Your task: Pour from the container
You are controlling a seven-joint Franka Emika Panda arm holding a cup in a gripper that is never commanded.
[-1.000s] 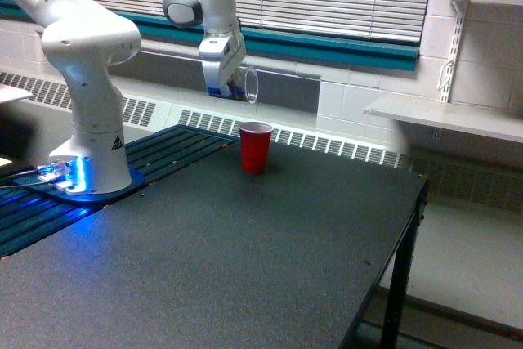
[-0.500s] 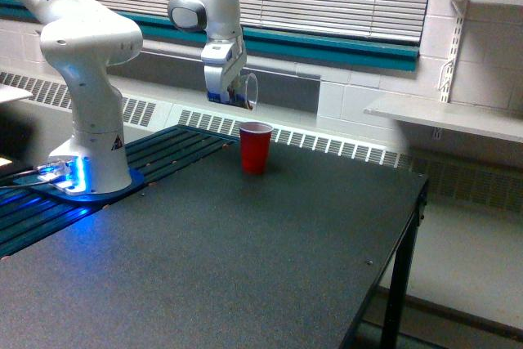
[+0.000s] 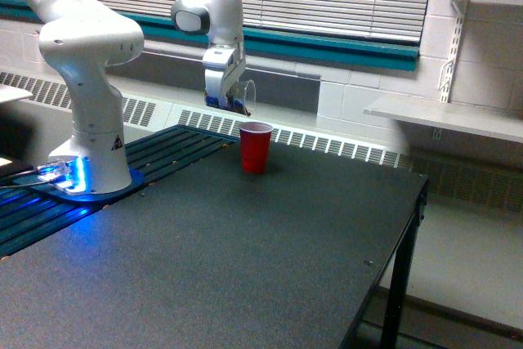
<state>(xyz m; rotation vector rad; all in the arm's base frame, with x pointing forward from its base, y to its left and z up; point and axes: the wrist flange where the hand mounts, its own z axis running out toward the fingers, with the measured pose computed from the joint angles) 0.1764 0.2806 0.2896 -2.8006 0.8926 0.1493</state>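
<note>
In the exterior view my gripper (image 3: 231,102) hangs above and a little to the left of the red cup (image 3: 255,147). It is shut on the container (image 3: 244,97), a small clear plastic cup tipped on its side, its mouth facing the exterior view's right. The contents are too faint to make out. The red cup stands upright on the dark table (image 3: 245,251), its open mouth just below and to the right of the container's rim.
The arm's white base (image 3: 94,132) stands at the exterior view's left on a slatted blue-lit platform (image 3: 155,157). The table's right edge (image 3: 392,259) drops off to the floor. A grey shelf (image 3: 449,116) juts from the wall at the right.
The gripper with the container has barely moved, and the wrist has turned so the container looks narrower. The red cup has not moved.
</note>
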